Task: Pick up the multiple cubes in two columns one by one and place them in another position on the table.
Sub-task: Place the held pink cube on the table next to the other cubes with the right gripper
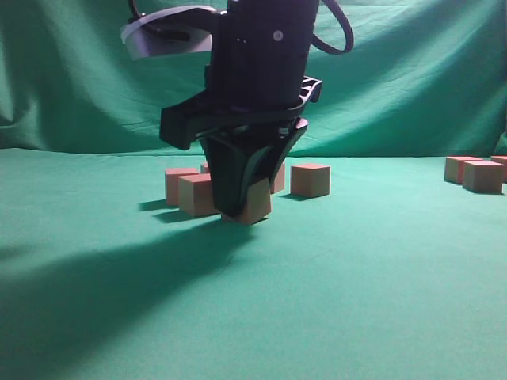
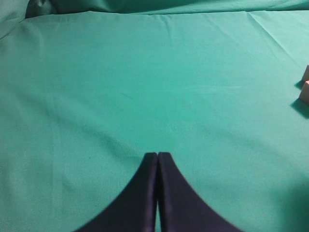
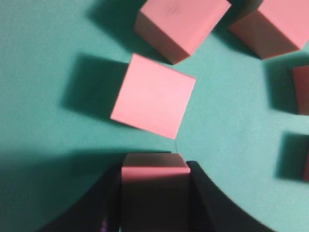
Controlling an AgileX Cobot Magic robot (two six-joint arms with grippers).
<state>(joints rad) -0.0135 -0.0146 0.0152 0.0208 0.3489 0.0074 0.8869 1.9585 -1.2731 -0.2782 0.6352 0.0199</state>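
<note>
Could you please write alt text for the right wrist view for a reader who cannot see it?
The right gripper has its dark fingers closed on a small reddish-pink cube above the green cloth-covered table. Just beyond lies another pink cube, with more pink cubes at the top and right edges.

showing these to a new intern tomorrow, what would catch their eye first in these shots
First the big dark right gripper planted mid-table, its fingers on either side of a pink cube among a loose cluster of cubes. Next, a second small group of cubes set apart at the far right of the green table. The left gripper hangs shut over bare cloth, holding nothing.
</note>
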